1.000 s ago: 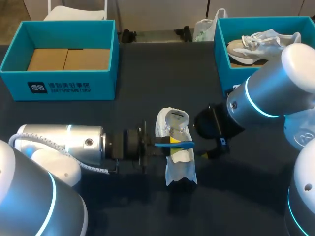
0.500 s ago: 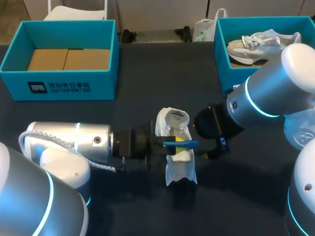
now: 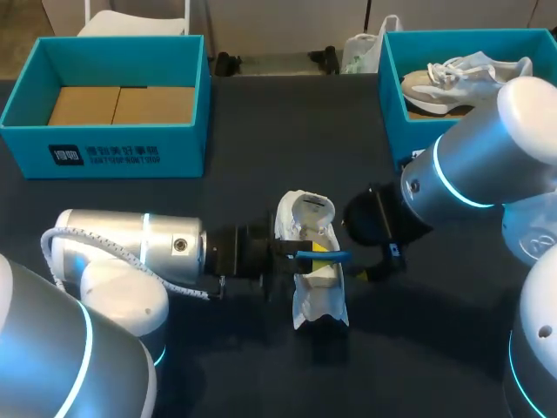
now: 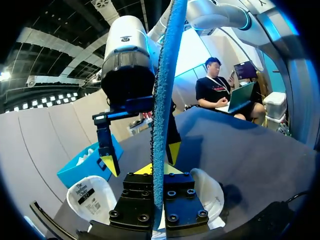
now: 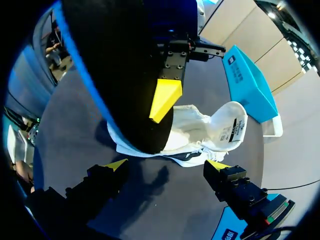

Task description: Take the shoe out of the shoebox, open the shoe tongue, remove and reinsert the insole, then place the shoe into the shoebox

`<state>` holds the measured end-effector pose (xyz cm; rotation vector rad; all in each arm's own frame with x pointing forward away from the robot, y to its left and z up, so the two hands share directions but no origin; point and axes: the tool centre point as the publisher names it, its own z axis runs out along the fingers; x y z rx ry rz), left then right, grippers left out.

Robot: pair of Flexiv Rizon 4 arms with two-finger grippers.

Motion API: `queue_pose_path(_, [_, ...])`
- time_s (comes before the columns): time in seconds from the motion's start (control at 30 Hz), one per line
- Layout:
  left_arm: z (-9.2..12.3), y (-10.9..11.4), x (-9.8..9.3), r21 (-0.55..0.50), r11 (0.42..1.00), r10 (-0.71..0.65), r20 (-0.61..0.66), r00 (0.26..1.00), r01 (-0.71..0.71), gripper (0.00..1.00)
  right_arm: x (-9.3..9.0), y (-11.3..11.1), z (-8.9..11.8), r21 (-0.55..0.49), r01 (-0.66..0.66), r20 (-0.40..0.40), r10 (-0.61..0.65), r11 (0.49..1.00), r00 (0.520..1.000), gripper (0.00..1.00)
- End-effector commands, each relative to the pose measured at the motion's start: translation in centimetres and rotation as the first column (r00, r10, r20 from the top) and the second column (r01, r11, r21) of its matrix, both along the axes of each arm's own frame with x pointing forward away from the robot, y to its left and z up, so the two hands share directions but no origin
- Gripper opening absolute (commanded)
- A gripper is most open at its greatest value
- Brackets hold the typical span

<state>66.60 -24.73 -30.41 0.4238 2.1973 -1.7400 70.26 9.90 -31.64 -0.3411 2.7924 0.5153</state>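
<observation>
Left tool point(image 4: 159, 172) clenched on blue insole point(image 4: 162, 100) over white shoe point(image 3: 320, 300); right tool point(image 5: 167, 165) released, beside shoe.

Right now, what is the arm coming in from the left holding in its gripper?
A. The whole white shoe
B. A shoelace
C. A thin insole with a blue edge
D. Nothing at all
C: the left gripper is clamped on a thin, blue-edged insole, held on edge over the white shoe.
</observation>
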Motion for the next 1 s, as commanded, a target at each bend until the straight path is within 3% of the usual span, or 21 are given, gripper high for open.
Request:
queue_pose_path(0.03, [-0.6, -0.6, 0.6, 0.009, 1.0, 0.004, 0.009, 1.0, -0.004, 0.0, -0.1, 0.0, 0.0, 0.0, 0.001, 0.002, -0.001, 1.0, 1.0, 1.0])
queue_pose_path(0.57, [-3.2, -1.1, 1.8, 0.045, 0.999, 0.025, 0.025, 0.999, -0.026, 0.0, -0.1, 0.0, 0.0, 0.0, 0.001, 0.002, -0.001, 1.0, 1.0, 1.0])
queue_pose_path(0.8, [-3.0, -1.0, 1.8, 0.051, 0.998, 0.03, 0.025, 0.999, -0.031, 0.0, -0.1, 0.0, 0.0, 0.0, 0.001, 0.002, -0.001, 1.0, 1.0, 1.0])
queue_pose_path(0.83, [-2.8, -0.9, 1.7, 0.05, 0.998, 0.029, 0.025, 0.999, -0.031, 0.04, -0.1, 0.0, 0.0, 0.0, 0.001, 0.002, -0.001, 1.0, 1.0, 1.0])
queue_pose_path(0.9, [-2.6, -0.8, 1.5, 0.049, 0.998, 0.026, 0.025, 0.999, -0.028, 0.43, -0.1, 0.0, 0.0, 0.0, 0.001, 0.002, -0.001, 1.0, 1.0, 1.0])
queue_pose_path(0.93, [-2.4, -0.6, 1.4, 0.048, 0.998, 0.026, 0.024, 0.999, -0.027, 0.54, -0.1, 0.0, 0.0, 0.0, 0.001, 0.002, -0.001, 1.0, 1.0, 1.0])
queue_pose_path(0.97, [-2.3, -0.5, 1.3, 0.047, 0.999, 0.026, 0.023, 0.999, -0.027, 0.61, -0.1, 0.0, 0.0, 0.0, 0.001, 0.002, -0.001, 1.0, 1.0, 1.0])
queue_pose_path(1.0, [-2.1, -0.3, 1.2, 0.043, 0.999, 0.024, 0.021, 0.999, -0.025, 0.6, -0.1, 0.0, 0.0, 0.0, 0.001, 0.002, -0.001, 1.0, 1.0, 1.0])
